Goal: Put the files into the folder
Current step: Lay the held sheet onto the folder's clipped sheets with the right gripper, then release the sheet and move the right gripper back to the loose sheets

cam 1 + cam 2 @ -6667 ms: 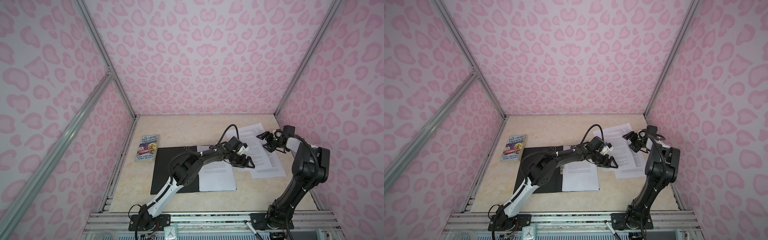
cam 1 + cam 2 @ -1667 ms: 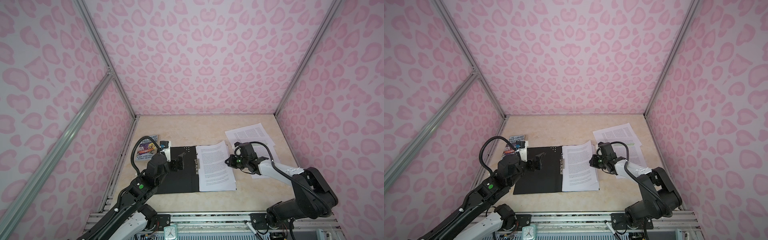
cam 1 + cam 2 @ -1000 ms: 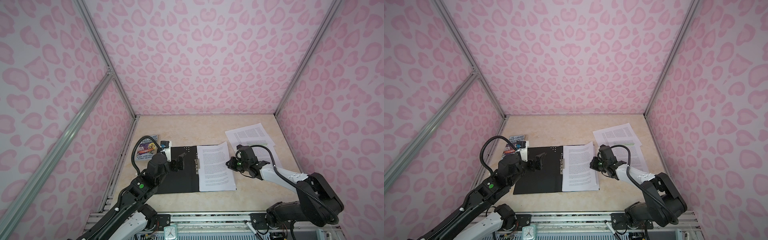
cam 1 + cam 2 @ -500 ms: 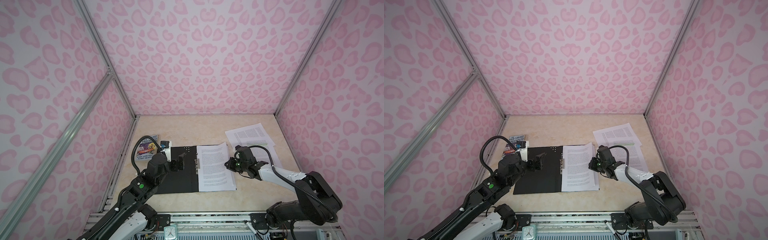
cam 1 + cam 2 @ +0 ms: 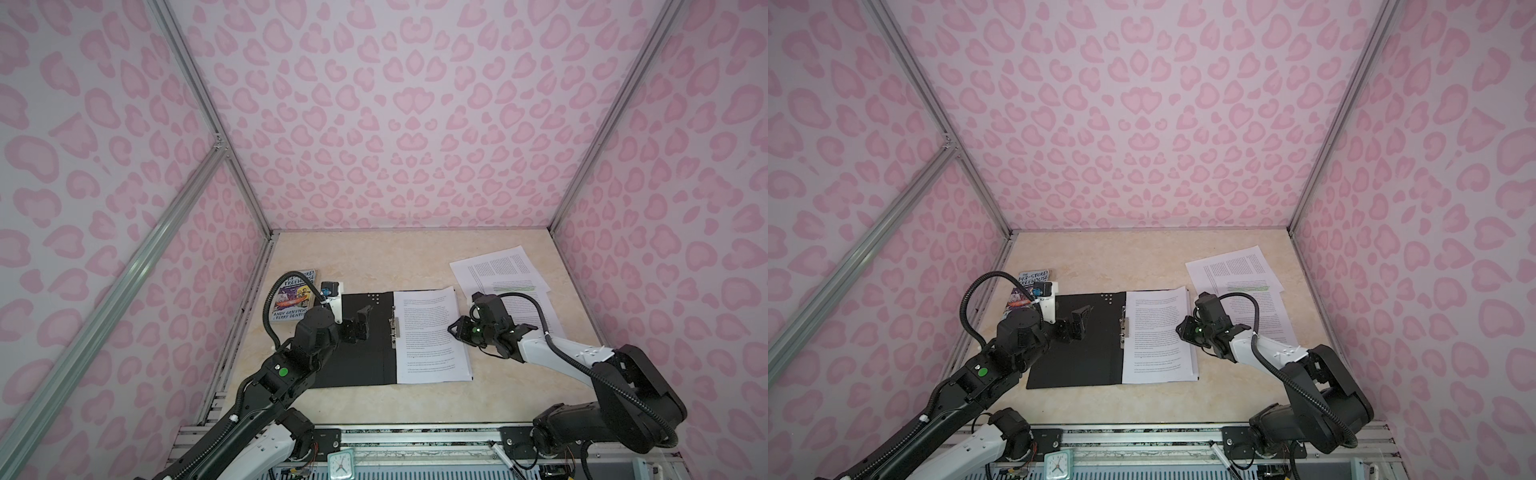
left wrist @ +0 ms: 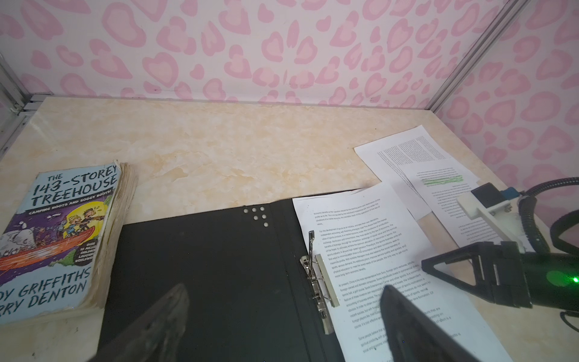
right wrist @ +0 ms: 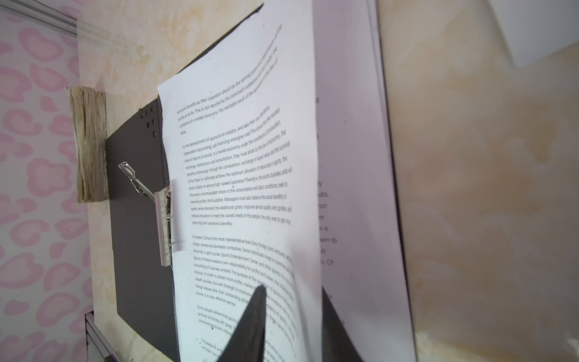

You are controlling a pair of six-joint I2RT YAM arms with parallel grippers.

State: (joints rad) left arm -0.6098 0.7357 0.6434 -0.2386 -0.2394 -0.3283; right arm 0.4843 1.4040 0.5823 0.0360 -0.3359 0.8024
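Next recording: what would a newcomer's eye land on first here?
The pink heart-spotted walls dominate everything. In the middle of the table lies an open black folder, printed sheets covering its right half, with the right gripper straddling the top sheet's outer edge. More loose sheets, one highlighted green, fan out at the far right, and a colourful paperback sits at the folder's left.
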